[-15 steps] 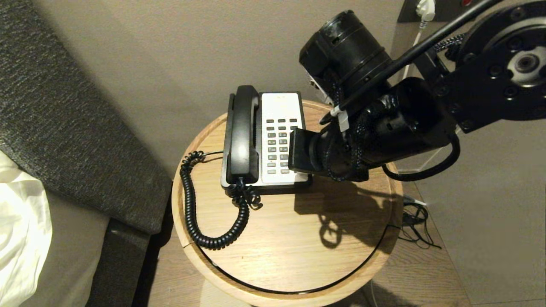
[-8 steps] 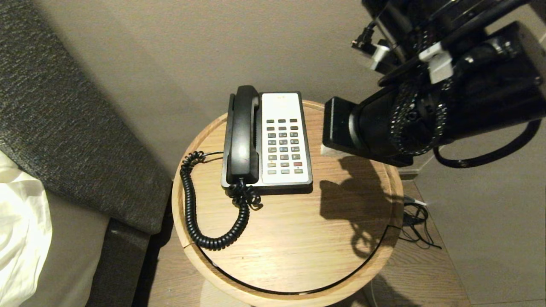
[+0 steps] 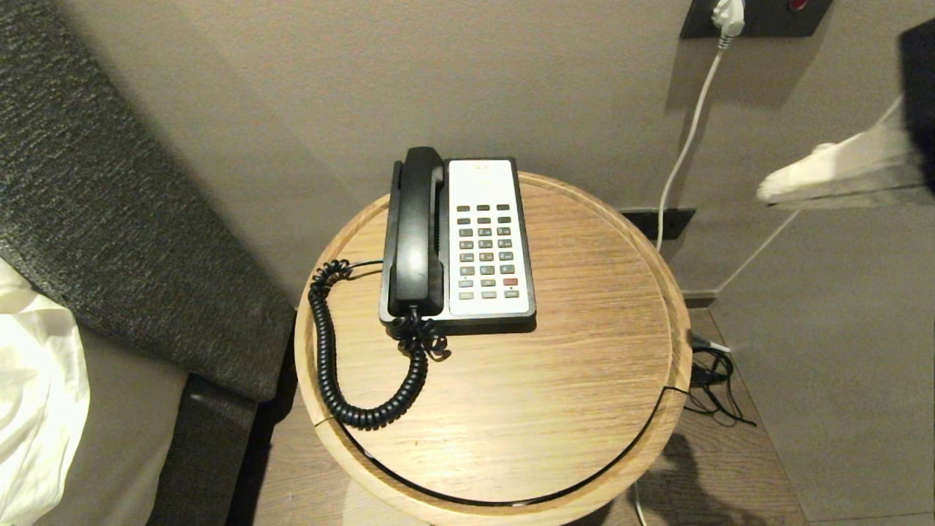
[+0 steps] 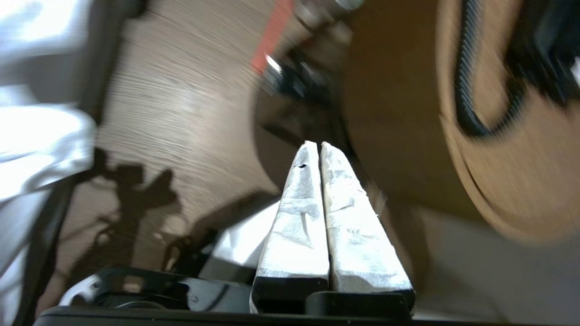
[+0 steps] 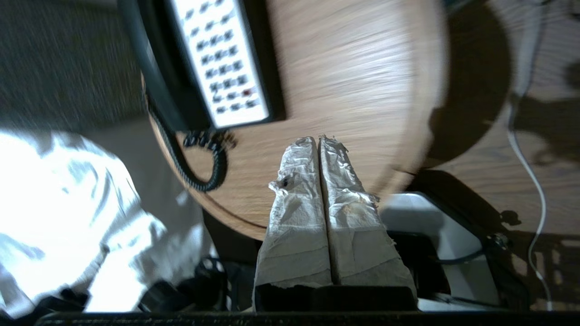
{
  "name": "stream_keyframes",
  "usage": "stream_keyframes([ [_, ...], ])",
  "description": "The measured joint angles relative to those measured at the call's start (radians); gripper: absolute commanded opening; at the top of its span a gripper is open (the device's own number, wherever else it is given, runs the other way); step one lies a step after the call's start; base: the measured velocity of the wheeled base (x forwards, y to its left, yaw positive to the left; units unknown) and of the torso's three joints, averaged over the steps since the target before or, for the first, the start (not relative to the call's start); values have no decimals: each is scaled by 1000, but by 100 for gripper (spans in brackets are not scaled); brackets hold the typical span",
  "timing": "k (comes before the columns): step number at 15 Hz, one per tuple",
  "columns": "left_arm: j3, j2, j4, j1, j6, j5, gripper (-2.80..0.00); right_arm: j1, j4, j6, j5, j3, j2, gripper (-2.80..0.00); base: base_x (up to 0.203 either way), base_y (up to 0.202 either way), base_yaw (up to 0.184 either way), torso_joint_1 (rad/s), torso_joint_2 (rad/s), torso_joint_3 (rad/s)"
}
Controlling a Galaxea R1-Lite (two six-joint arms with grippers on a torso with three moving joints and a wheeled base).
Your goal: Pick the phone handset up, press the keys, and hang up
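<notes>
Phone handset (image 3: 415, 234) cradled beside keys (image 3: 486, 252). I note left gripper (image 4: 316, 146) and right gripper (image 5: 317, 141) pressed together, empty, off phone.

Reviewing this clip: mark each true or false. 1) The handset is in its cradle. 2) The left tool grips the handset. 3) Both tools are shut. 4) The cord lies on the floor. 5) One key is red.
1) True: the handset rests on the phone.
2) False: the left tool is shut and empty, off the table.
3) True: the right tool is shut too.
4) False: the cord lies on the table.
5) True: the red key.
</notes>
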Motion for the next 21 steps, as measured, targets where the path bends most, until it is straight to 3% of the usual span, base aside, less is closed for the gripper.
stream_keyframes([
  [2,10,-44,11,116,15,-3,-280,-90,42,9,1,14,-105,-280,0,0,0,0,0,0],
  [8,52,-182,93,240,79,-27,-280,-321,162,13,13,9,-346,-280,0,0,0,0,0,0],
  [13,94,-274,133,270,96,-47,-280,-482,245,15,26,22,-491,-280,0,0,0,0,0,0],
  [18,157,-366,132,287,196,-70,-280,-656,375,12,59,111,-710,-280,0,0,0,0,0,0],
  [21,190,-416,133,291,209,-69,-280,-733,446,4,75,214,-879,-280,0,0,0,0,0,0],
])
